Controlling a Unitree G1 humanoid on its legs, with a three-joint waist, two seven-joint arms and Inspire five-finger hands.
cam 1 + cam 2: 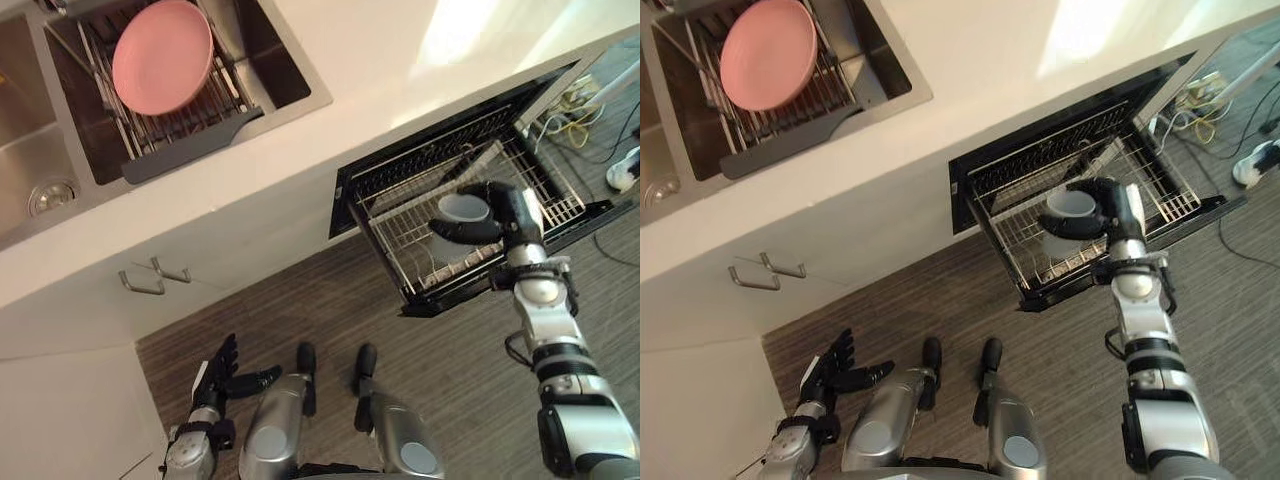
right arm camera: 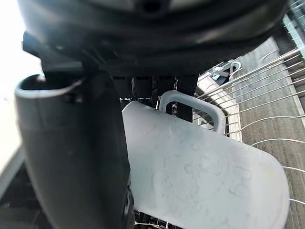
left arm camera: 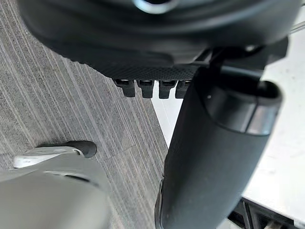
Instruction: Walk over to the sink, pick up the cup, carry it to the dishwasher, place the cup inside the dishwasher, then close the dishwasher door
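Floor [image 1: 330,300]: grey striped boards are lying open at 6 o'clock, between the cabinet fronts and the robot.
Counter [image 1: 400,70]: its pale front edge is running from 8 o'clock to 2 o'clock.
Sink [image 1: 285,65]: sitting at 11 o'clock, carrying a pink plate [image 1: 162,55].
Dishwasher [image 1: 350,195]: standing open at 3 o'clock, its wire rack [image 1: 400,235] jutting out over the floor.
Cup [image 1: 463,210]: hanging over the rack.
Right hand [image 1: 505,215]: wrapping round the cup.
Left hand [image 1: 225,365]: hanging loose-fingered at 7 o'clock.
Right wrist view: showing the cup's loop handle [image 2: 190,102] by the fingers.
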